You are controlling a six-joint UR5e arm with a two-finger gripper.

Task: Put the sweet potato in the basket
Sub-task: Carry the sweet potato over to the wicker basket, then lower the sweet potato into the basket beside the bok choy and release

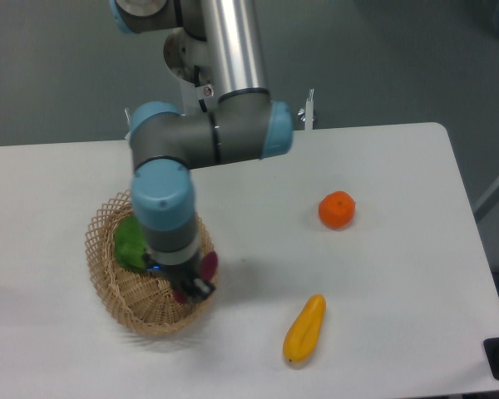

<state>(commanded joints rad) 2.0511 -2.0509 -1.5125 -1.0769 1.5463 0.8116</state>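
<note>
While it hangs over the woven wicker basket (108, 287), the gripper (189, 285) clasps the tapered sweet potato (208, 264)

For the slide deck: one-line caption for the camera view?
Hand carries sweet potato over the basket.

Lighting's pretty even and kinda flat, coming from overhead, so the white table (399, 274) looks bright with no real glare. Shadows are soft, just faint smudges. Whole shot is a bit soft and low-res.

purple sweet potato (208, 265) above wicker basket (108, 283)
</note>
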